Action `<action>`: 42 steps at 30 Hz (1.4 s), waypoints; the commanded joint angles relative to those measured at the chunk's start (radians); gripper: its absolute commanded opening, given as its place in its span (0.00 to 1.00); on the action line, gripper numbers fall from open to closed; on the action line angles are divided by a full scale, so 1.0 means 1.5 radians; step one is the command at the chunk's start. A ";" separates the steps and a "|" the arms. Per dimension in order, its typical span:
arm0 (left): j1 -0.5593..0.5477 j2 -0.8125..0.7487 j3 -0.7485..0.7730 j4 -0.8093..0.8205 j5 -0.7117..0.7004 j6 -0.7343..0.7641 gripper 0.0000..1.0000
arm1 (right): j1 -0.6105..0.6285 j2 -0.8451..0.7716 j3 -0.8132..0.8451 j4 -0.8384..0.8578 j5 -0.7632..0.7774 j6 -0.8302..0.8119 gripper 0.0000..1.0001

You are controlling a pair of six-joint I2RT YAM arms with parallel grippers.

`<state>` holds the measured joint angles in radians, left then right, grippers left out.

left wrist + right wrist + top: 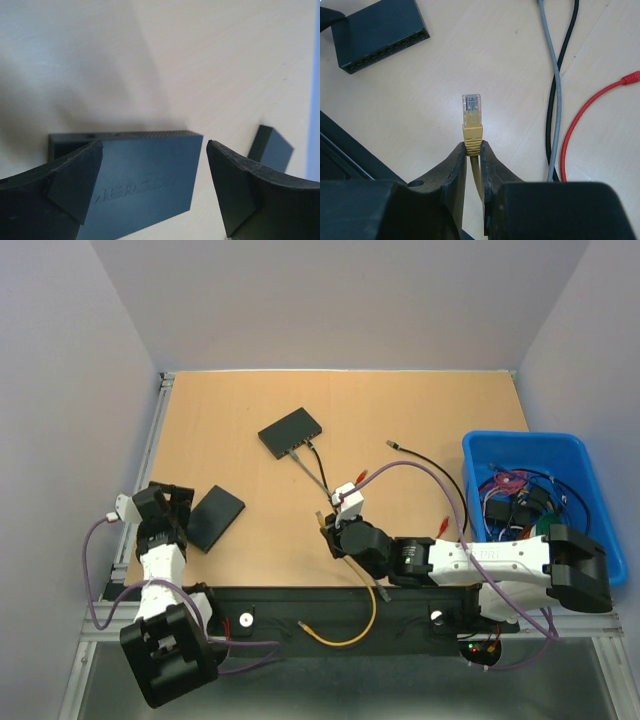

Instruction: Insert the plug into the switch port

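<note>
**Yellow plug pinched, switch off to the upper left**

The right gripper (472, 149) is closed tight on the yellow Ethernet plug (472, 112). The plug's clear tip sticks out past the fingertips, well apart from the black switch (380, 32) in the upper left of the wrist view. The left gripper (155, 150) stands wide apart, holding nothing, with that switch just ahead.

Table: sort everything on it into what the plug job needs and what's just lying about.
Job: yellow plug, right gripper, near switch, left gripper.
Lying about: far switch, gray cable, red cable, blue bin.
</note>
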<state>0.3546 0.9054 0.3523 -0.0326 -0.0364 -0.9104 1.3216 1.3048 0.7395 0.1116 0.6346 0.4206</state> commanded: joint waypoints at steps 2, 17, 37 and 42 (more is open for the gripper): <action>0.101 0.067 -0.081 0.019 0.112 -0.022 0.99 | -0.003 0.000 0.032 0.014 -0.016 -0.017 0.00; 0.098 -0.057 -0.138 0.034 0.130 -0.041 0.98 | -0.017 0.013 0.024 0.004 -0.041 -0.024 0.00; -0.090 0.235 -0.033 0.277 0.247 0.072 0.93 | -0.017 0.092 0.042 -0.004 -0.069 0.050 0.01; -0.152 0.262 -0.020 0.328 0.248 0.051 0.90 | -0.017 0.097 0.033 -0.005 -0.055 0.056 0.00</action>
<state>0.1810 1.2720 0.3187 0.4736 0.3038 -0.8417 1.3006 1.4567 0.7639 0.0788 0.5327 0.4740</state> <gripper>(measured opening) 0.897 0.195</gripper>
